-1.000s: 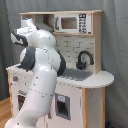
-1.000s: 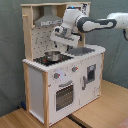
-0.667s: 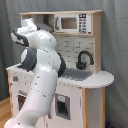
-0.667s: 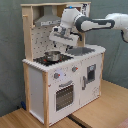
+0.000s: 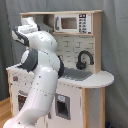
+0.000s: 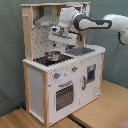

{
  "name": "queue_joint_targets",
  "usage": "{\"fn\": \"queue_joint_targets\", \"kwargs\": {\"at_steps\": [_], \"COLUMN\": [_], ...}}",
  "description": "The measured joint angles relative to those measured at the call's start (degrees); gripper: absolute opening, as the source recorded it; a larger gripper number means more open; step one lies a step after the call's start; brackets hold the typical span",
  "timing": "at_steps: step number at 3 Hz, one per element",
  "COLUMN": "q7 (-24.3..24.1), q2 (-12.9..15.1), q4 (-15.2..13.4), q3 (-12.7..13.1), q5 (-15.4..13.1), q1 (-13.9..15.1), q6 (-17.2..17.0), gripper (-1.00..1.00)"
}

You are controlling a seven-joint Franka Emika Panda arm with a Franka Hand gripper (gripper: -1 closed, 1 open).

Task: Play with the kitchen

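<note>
Kitchen, pale wood and white panels: gripper above its hob, grip open; descent risks striking the metal pot.

Pale wood, white panels, shiny metal

The child-size toy kitchen of matt pale wood and smooth white panels carries a glossy metal pot on its hob; the white robot arm looks glossy plastic.

A grey-green curtain forms the backdrop in both exterior views. A wooden tabletop of pale boards shows in the second exterior view, with a dark seam running between them. In the first exterior view, a strip of the same tabletop appears at lower left.
</note>
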State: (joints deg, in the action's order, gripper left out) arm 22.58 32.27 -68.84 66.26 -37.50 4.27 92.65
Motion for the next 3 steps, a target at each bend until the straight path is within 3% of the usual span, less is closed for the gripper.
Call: {"fn": "queue_joint_targets", "kwargs": {"at_steps": [1, 2, 3], "q7": [0.2, 0.1, 0.0], "q2": [1.3, 1.5, 4.3], "q4": [3.0, 4.5, 4.5], "q3": [0.0, 0.0, -0.8], "q5": [-1.1, -1.2, -1.3], "q1": [-1.4, -1.4, -1.5], "q6": [-4.3, -10.0, -15.0], "gripper": [1.0, 1.0, 1.0]}}
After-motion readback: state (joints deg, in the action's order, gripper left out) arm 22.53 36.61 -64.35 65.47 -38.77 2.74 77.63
